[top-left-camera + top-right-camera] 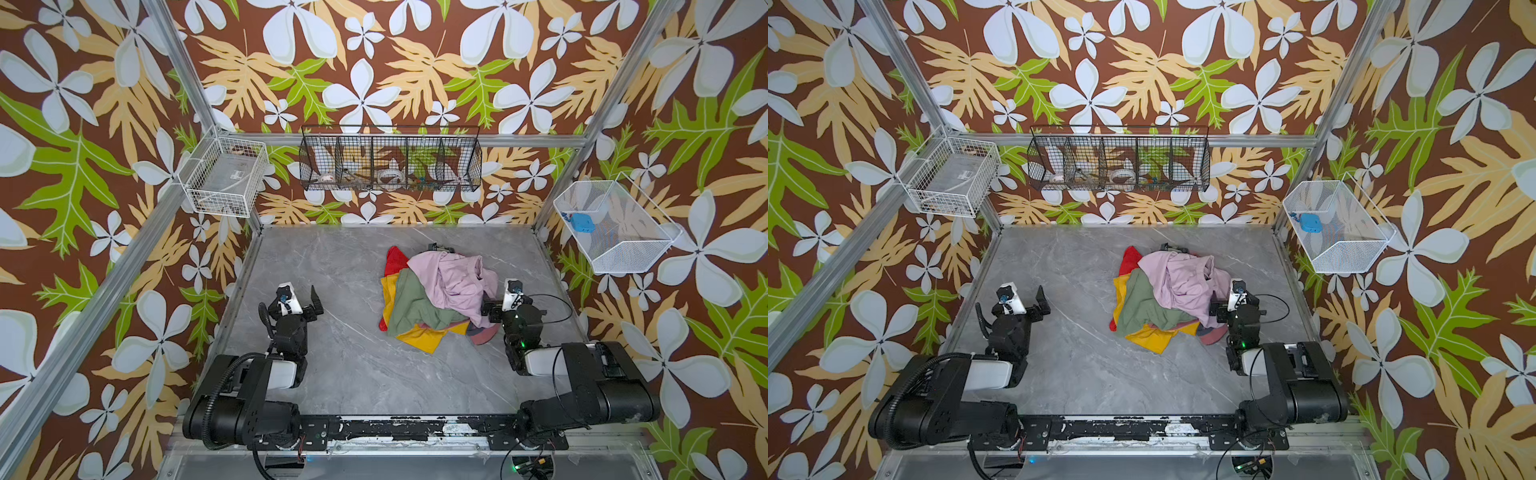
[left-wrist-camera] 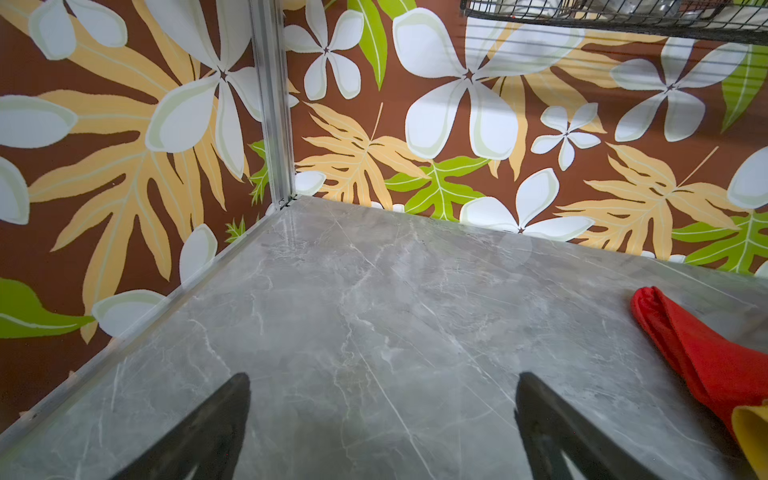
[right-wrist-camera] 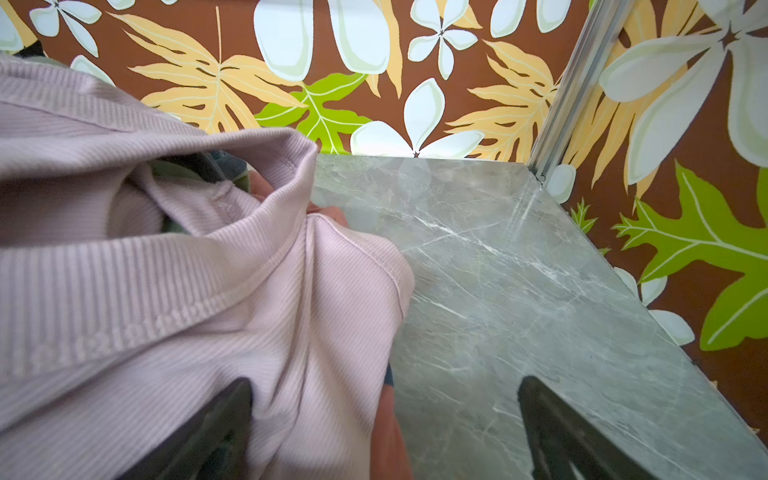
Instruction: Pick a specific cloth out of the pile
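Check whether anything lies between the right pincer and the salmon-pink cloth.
Yes. The lilac-pink garment drapes over the salmon-pink cloth. Only the cloth's near edge shows beneath it, right beside the open right pincer.

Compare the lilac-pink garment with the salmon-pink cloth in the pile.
Colour: the lilac-pink garment is pale and cool; the salmon-pink cloth is darker and dustier. Place: the lilac-pink garment is heaped on top of the pile; the salmon-pink cloth lies at its bottom. Exposure: the lilac-pink garment shows widely, the salmon-pink cloth only as an edge at the pile's near right foot. Both are soft pinkish cloths in one pile.
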